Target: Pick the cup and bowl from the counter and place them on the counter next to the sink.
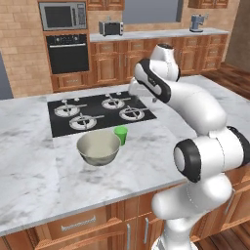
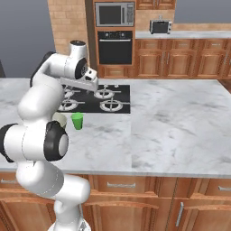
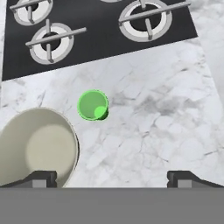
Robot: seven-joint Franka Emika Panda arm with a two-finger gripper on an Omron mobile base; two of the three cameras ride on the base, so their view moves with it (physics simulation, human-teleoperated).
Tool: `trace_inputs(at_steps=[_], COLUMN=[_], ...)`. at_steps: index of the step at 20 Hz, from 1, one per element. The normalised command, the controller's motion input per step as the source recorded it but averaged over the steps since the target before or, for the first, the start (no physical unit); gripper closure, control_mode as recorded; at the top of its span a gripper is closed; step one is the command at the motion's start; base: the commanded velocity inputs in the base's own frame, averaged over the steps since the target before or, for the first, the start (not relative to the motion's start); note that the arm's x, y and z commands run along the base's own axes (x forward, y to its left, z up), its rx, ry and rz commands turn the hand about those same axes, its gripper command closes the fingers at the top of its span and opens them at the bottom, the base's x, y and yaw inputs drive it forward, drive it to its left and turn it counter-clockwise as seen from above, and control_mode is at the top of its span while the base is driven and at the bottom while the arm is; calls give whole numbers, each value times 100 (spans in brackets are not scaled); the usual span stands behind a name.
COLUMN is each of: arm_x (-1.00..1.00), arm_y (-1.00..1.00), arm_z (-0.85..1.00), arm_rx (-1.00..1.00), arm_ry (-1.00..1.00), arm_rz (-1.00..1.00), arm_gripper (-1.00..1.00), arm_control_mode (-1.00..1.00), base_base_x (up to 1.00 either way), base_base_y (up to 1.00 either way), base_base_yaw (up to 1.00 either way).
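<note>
Gripper (image 3: 112,177): jaws spread wide, empty, high above the counter (image 3: 166,118).
Bowl (image 3: 37,146): upright on the marble, under the left fingertip.
Cup (image 3: 92,105): upright just beside the bowl, near the cooktop (image 3: 100,39).
Risk: descending off-centre could knock the cup over or clip the bowl's rim.

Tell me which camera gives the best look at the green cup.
The hand view: it looks straight down into the cup, whole and unblocked, beside the bowl. The left base view shows it small, behind the bowl's rim. The right base view shows its side, next to the robot's arm.
</note>
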Motion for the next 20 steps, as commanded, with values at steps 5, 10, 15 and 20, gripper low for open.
trace_inputs(at_steps=[5, 10, 15, 20], arm_x=[44, 14, 1, 0], arm_y=[0, 5, 15, 9], arm_z=[-42, -34, -19, -22], arm_rx=[-1, 0, 0, 0], arm_ry=[-2, -3, -1, 0], arm_rz=[0, 0, 0, 0], arm_gripper=[-100, -100, -100, -100], arm_control_mode=[-100, -100, -100, -100], base_base_x=[0, 0, 0, 0], base_base_y=[0, 0, 0, 0], base_base_yaw=[0, 0, 0, 0])
